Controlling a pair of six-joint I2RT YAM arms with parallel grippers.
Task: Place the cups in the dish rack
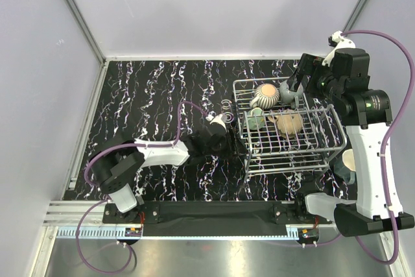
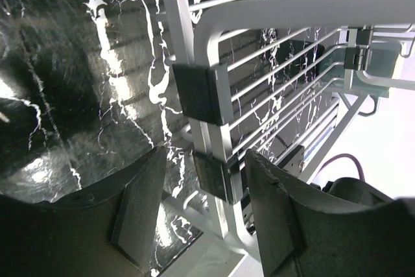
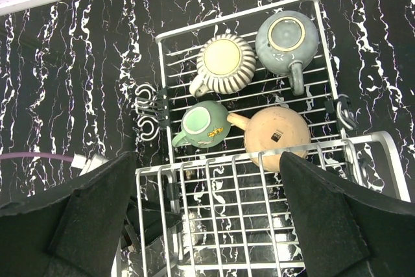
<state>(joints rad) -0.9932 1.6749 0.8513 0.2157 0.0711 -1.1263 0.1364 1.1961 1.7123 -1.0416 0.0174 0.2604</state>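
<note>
The silver wire dish rack [image 1: 295, 163] stands at the table's right. Several cups lie upside down in its far half: a cream striped one [image 3: 225, 63], a grey-green one [image 3: 286, 42], a teal-green one [image 3: 205, 123] and a tan one [image 3: 279, 135]. Another cup [image 1: 347, 160] sits on the table right of the rack, half hidden by the right arm. My left gripper [image 2: 204, 155] is open at the rack's left side, its fingers either side of a frame post [image 2: 214, 134] without touching it. My right gripper [image 3: 207, 160] hangs wide open and empty above the rack.
White wire hooks [image 3: 146, 111] stick out from the rack's left side, close to the left gripper [image 1: 227, 137]. A purple cable [image 1: 188, 108] loops over the left arm. Pale walls close in the black marbled table [image 1: 155, 89] on three sides.
</note>
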